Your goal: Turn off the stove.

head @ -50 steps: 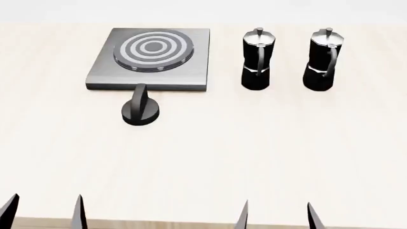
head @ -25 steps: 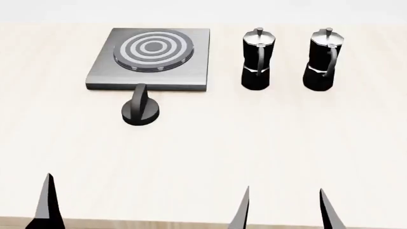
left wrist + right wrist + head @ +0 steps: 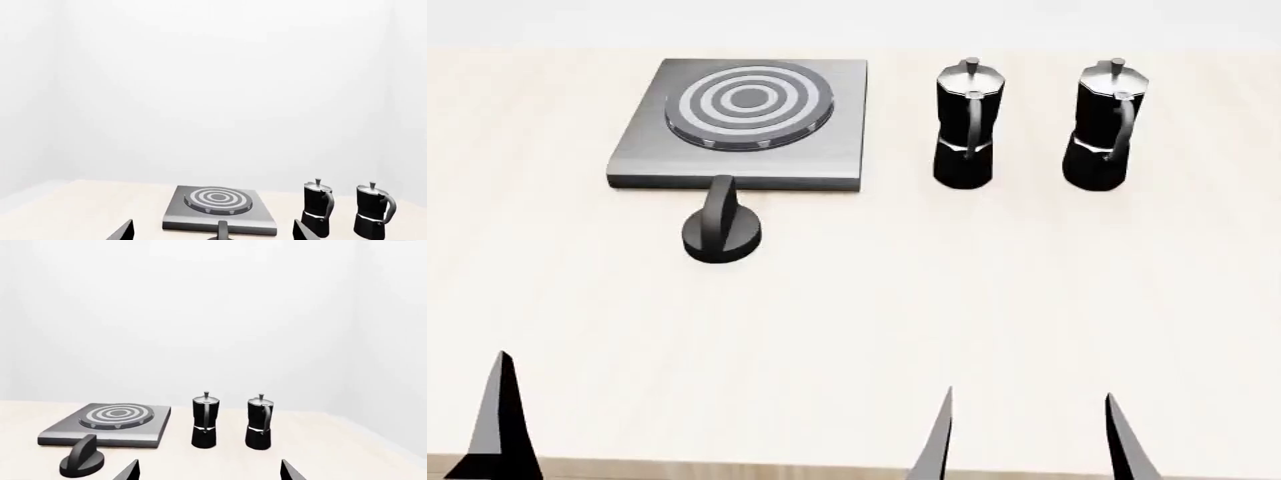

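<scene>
Pale wooden table (image 3: 1028,300), white walls (image 3: 213,90)

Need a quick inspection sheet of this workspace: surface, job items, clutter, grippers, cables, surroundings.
Surface: pale wooden tabletop, flat.
Job's things: flat square brushed grey metal stove slab with a concentric-ring burner; separate black ridged round knob on the table just in front of it, untouched.
Clutter: two black and silver moka pots, upright, one beside the slab, one further out.
Grippers: left gripper and right gripper both open, empty, at the near table edge, far from the knob.
Cables: nothing seen.
Surroundings: plain white walls.
</scene>
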Robot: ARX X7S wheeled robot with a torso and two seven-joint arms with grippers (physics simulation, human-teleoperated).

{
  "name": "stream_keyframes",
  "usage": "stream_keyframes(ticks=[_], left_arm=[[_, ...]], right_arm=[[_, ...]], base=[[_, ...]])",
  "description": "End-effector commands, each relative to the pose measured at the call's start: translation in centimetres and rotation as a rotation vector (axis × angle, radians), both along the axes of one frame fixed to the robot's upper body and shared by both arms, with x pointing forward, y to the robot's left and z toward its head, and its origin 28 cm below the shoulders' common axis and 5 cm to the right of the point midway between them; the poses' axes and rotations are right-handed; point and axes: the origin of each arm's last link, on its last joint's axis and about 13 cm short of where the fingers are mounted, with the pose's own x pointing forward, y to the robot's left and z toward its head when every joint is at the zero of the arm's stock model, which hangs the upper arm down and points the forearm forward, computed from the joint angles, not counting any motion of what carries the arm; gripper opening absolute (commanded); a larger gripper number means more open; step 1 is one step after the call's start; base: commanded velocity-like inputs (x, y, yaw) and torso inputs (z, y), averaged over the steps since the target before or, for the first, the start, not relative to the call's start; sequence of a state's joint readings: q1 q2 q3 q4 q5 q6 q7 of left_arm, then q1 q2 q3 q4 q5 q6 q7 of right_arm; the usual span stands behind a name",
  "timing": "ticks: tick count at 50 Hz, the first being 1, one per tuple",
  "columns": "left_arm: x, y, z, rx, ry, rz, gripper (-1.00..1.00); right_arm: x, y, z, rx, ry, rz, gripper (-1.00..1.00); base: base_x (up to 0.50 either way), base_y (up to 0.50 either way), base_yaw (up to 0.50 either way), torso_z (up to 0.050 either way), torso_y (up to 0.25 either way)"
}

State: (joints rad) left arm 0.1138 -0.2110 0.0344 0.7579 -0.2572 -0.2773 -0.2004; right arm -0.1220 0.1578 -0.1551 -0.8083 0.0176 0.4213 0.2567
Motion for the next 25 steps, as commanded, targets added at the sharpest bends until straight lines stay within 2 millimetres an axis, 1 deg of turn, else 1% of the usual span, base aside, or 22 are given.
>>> stream_keyframes(ticks=[1, 25], left_arm=[[-0.09, -0.02, 0.09, -0.002, -0.005, 0.002, 1.0], [0.02, 0.09, 0.16, -0.003, -0.013, 0.014, 1.0]], right_arm=[[-0.12, -0.01, 0.1, 0.002, -0.004, 0.013, 1.0], [-0.11, 0.02, -0.02, 0.019, 0.003, 0.033, 1.0]], base=[[0.0, 0.0, 0.0, 0.0, 0.0], [0.0, 0.0, 0.0, 0.0, 0.0]])
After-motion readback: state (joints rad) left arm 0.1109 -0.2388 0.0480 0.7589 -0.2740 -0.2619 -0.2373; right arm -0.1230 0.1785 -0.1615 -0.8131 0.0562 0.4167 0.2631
